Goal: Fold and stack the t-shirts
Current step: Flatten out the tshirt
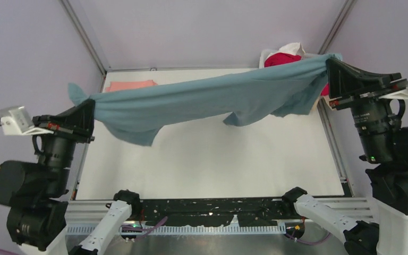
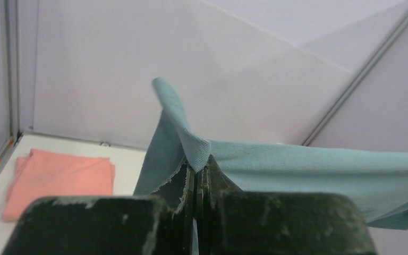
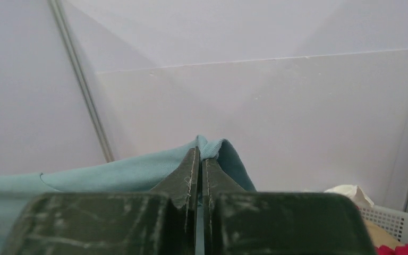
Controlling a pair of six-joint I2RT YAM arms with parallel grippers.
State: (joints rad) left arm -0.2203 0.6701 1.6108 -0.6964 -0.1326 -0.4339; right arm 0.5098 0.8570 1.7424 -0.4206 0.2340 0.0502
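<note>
Blue-grey t-shirt (image 1: 202,98) strung in the air between both arms, above the table (image 1: 207,159).

Left gripper (image 1: 90,103) has its jaws pressed together, pinching one end of the shirt, with a cloth tip poking out past the fingers. Right gripper (image 1: 330,64) has its jaws pressed together on the other end, higher up at the far right. The shirt sags in the middle, with loose flaps hanging and not touching the table. Folded salmon-pink t-shirt (image 1: 130,85) lies flat at the far left corner. Red t-shirt (image 1: 281,59) and white cloth (image 1: 293,49) sit at the far right, in a white lattice basket (image 3: 398,220).
</note>
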